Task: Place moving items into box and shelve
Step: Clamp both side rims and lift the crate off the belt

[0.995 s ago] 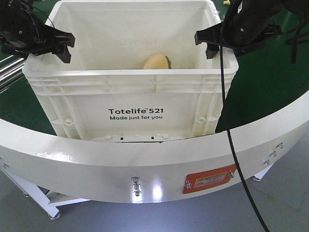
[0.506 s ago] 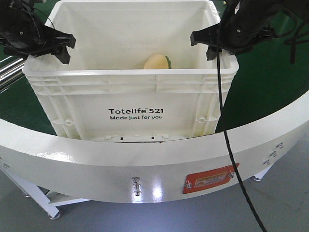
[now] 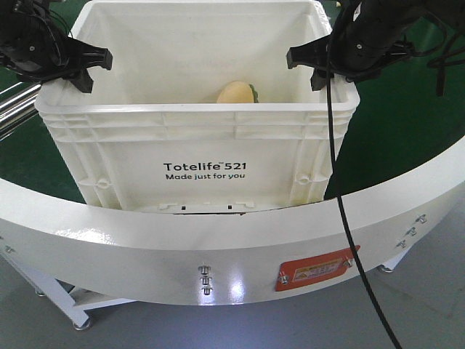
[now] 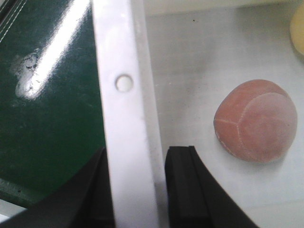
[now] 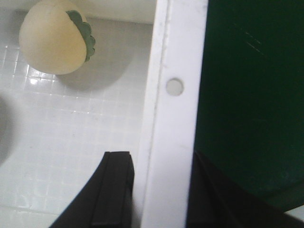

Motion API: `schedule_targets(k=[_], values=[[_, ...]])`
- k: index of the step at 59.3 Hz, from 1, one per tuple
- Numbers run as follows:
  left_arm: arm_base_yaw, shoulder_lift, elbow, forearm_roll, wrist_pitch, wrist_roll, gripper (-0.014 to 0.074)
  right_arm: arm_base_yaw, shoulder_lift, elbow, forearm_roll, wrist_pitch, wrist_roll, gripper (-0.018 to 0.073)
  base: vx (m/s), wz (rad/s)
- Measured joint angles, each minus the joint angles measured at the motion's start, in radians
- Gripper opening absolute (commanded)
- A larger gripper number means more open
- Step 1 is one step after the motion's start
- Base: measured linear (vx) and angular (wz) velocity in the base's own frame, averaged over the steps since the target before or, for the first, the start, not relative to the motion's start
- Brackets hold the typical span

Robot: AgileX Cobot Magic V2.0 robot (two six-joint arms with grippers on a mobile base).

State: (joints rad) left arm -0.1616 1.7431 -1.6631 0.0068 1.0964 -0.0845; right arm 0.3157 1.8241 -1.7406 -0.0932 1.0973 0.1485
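Currently left gripper (image 4: 137, 190) straddles one side rim of the large white rectangular plastic crate (image 3: 203, 145), right gripper (image 5: 164, 190) the opposite rim. Each has one finger inside and one outside the wall, part-open; can't tell if clamped. On the crate floor, apart: pale yellow-tan round lump with green edge (image 5: 54, 38), greyish-pink round lump (image 4: 256, 121).

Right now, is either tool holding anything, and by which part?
Both straddle the box at its top rim: left tool on the left side, right tool on the right. Whether they are clamped tight cannot be told.
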Motion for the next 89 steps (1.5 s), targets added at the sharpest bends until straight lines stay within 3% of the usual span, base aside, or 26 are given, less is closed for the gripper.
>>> schedule_targets(k=[10, 40, 52, 68, 81, 89], values=[[0.000, -0.006, 0.000, 0.000, -0.006, -0.001, 0.0013, 0.001, 0.000, 0.000, -0.011, -0.002, 0.000, 0.0151, 0.00, 0.00], [-0.025, -0.168, 0.011, 0.010, -0.060, -0.004, 0.0015, 0.021, -0.132, 0.008, -0.063, -0.022, 0.056, 0.0085, 0.00, 0.00], [-0.076, -0.233, 0.035, 0.066, -0.087, -0.035, 0.0015, 0.072, -0.232, 0.059, -0.170, -0.017, 0.130, 0.0089, 0.00, 0.00], [-0.149, -0.452, 0.301, 0.195, -0.178, -0.164, 0.0015, 0.216, -0.432, 0.319, -0.323, -0.092, 0.327, 0.0093, 0.00, 0.00], [-0.205, -0.654, 0.524, 0.206, -0.207, -0.241, 0.0015, 0.300, -0.548, 0.471, -0.349, -0.102, 0.401, 0.0096, 0.00, 0.00], [-0.255, -0.781, 0.644, 0.194, -0.240, -0.275, 0.0015, 0.312, -0.601, 0.548, -0.352, -0.106, 0.451, 0.0096, 0.00, 0.00]])
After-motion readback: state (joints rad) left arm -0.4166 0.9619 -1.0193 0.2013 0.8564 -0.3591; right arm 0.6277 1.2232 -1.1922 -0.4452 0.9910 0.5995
